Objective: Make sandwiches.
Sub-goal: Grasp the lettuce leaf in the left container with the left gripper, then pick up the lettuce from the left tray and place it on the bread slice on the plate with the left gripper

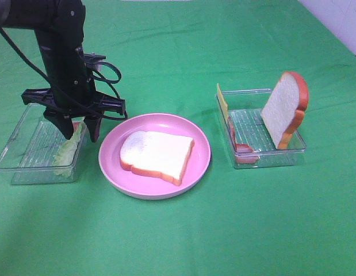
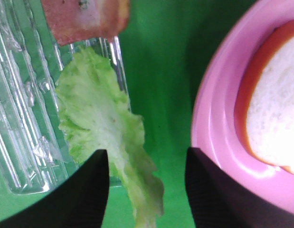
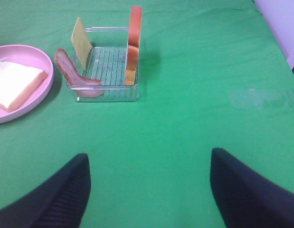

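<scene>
Starting nearest, in the right wrist view: finding the right gripper (image 3: 147,190) spread wide above bare green cloth (image 3: 184,123), gripping nothing.

Looking next at lower centre of the high view: seeing 1 bread slice (image 1: 157,154) lying flat and uncovered on the pink plate (image 1: 107,167), probably serving as the base of the sandwich.

Turning to centre left: seeing the lettuce leaf (image 1: 68,150) leaning along the right wall inside the left tray (image 1: 16,158), its top end sticking up. Hovering just above it with the left gripper (image 1: 81,134), fingers (image 2: 90,190) parted fairly wide, 1 inside the tray wall and 1 outside, closing on the leaf's top end.

Judging the leaf as light, thin and floppy: likely sagging once lifted, and possibly slipping from a shallow pinch. Favouring a pinch across the paler middle rib rather than the frilly edge, clear of the tray wall.

Noting 1 reddish piece (image 2: 85,16) lying in the same tray just beyond the leaf.

Ending farthest, at centre right: spotting the right tray (image 1: 270,159) holding 1 standing slice (image 1: 286,109) on edge, 1 cheese square (image 1: 222,102) leaning at the left wall and 1 bacon strip (image 1: 244,148) slumping at the near corner. Expecting that slice to be stiff and light, easiest taken by its crust.
</scene>
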